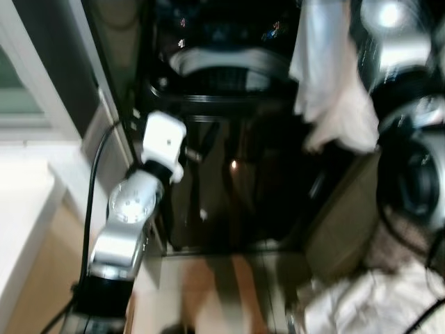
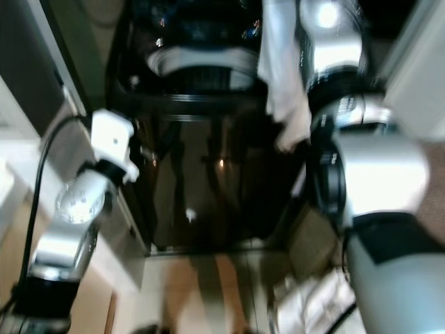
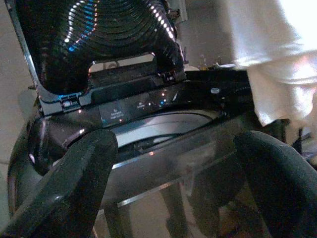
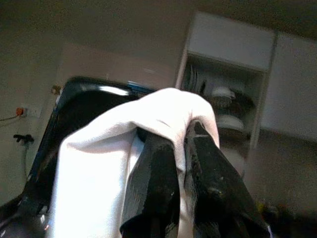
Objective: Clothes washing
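Observation:
A black top-loading washing machine (image 1: 229, 181) stands right in front of me, its lid (image 3: 94, 34) raised and its drum opening (image 1: 222, 66) showing at the top. My right gripper (image 4: 181, 144) is shut on a white cloth (image 1: 327, 90). It holds the cloth high, so that it hangs over the machine's right side, beside the opening. My left gripper (image 3: 173, 178) is open with nothing between its fingers (image 3: 74, 178), and it faces the washer's front and control panel (image 3: 133, 104). The left arm (image 1: 132, 209) reaches in from the lower left.
A pile of white laundry (image 1: 368, 299) lies on the floor at the lower right, next to a brown container (image 1: 341, 223). A white counter (image 1: 28, 209) runs along the left. Tan floor (image 1: 208, 292) shows in front of the washer. A dish cabinet (image 4: 223, 104) is behind.

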{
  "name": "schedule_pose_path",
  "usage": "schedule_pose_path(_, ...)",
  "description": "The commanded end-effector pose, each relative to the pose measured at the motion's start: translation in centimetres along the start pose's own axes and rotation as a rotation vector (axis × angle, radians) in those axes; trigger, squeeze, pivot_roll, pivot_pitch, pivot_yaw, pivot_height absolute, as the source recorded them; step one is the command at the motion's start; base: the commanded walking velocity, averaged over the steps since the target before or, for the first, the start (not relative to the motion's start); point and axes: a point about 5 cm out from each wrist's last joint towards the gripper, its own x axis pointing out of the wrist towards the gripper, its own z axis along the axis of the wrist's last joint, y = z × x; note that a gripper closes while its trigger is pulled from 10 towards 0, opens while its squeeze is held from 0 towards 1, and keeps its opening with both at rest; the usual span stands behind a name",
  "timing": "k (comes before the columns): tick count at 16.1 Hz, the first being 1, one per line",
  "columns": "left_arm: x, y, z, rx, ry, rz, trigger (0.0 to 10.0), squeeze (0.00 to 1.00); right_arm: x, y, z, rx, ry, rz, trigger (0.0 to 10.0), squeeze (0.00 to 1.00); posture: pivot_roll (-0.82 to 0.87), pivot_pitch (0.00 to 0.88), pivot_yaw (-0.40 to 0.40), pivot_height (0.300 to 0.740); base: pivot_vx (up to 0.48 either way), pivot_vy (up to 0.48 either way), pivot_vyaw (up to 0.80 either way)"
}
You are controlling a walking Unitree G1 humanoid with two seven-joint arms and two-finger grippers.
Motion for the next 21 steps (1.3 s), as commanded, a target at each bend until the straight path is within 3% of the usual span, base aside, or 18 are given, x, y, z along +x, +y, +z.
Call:
schedule_pose_path(1, 0.2, -0.9, 0.7, -0.005, -0.025, -0.044, 10.0, 0.0, 0.4, -1.8, 1.1, -0.029, -0.005, -0.056, 0.0, 0.0, 0.02, 0.0, -0.054, 0.74, 0.48, 0.0, 0.0)
schedule_pose_path(4, -0.4, -1.2, 1.5, 0.007, -0.041, -0.059, 10.0, 0.0, 0.8, -1.4, 1.6, -0.074, 0.028, -0.078, 0.0, 0.01, 0.07, 0.0, -0.074, 0.74, 0.48, 0.0, 0.0)
schedule_pose_path(5, -0.7, -1.1, 1.7, 0.014, -0.038, -0.044, 10.0, 0.0, 0.5, -0.5, 0.1, -0.153, 0.08, -0.054, 0.0, 0.0, 0.1, 0.0, -0.081, 0.74, 0.48, 0.0, 0.0)
schedule_pose_path(6, -1.0, -1.1, 2.4, 0.017, -0.05, -0.04, 10.0, 0.0, -0.5, 0.5, -2.7, -0.143, 0.189, -0.025, 6.5, 0.0, 0.12, 0.0, -0.089, 0.74, 0.48, 0.0, 0.0)
schedule_pose_path(7, -1.0, -1.1, 3.4, 0.022, -0.077, -0.043, 10.0, 0.0, -1.6, 1.2, -5.2, -0.12, 0.285, 0.001, 10.0, 0.0, 0.13, 0.0, -0.091, 0.74, 0.0, 0.0, 0.0)
schedule_pose_path(9, -1.0, -0.9, 5.4, 0.035, -0.131, -0.048, 10.0, 0.0, -3.8, 2.0, -9.2, 0.02, 0.468, -0.004, 10.0, 0.0, 0.14, 0.0, -0.089, 0.74, 0.0, 0.0, 0.0)
schedule_pose_path(10, -1.1, -0.8, 6.2, 0.035, -0.154, -0.053, 10.0, 0.0, -5.0, 2.3, -11.0, 0.137, 0.569, -0.034, 10.0, 0.0, 0.14, 0.0, -0.089, 0.74, 0.0, 0.0, 0.0)
schedule_pose_path(12, -1.1, -0.3, 7.0, 0.028, -0.168, -0.047, 10.0, 0.0, -7.6, 2.9, -14.1, 0.212, 0.74, -0.085, 10.0, 0.0, 0.14, 0.0, -0.079, 0.74, 0.0, 0.0, 0.0)
schedule_pose_path(14, -1.3, -0.3, 6.7, 0.03, -0.147, -0.053, 10.0, 0.0, -7.9, 2.7, -14.5, 0.181, 0.738, -0.097, 10.0, 0.0, 0.14, 0.0, -0.073, 0.74, 0.0, 0.0, 0.0)
schedule_pose_path(17, -1.3, -0.4, 6.3, 0.025, -0.121, -0.058, 10.0, 0.0, -6.5, 1.8, -12.8, 0.101, 0.631, -0.103, 10.0, 0.0, 0.12, 0.0, -0.07, 0.74, 0.0, 0.0, 0.0)
schedule_pose_path(18, -1.3, -0.4, 5.9, 0.025, -0.102, -0.057, 10.0, 0.0, -5.7, 1.5, -11.8, 0.102, 0.574, -0.106, 10.0, 0.0, 0.12, 0.0, -0.067, 0.74, 0.0, 0.0, 0.0)
schedule_pose_path(21, -1.2, -0.7, 5.7, 0.02, -0.095, -0.073, 10.0, 0.0, -6.5, 1.7, -12.8, 0.169, 0.643, -0.107, 10.0, 0.0, 0.1, 0.0, -0.061, 0.74, 0.0, 0.0, 0.0)
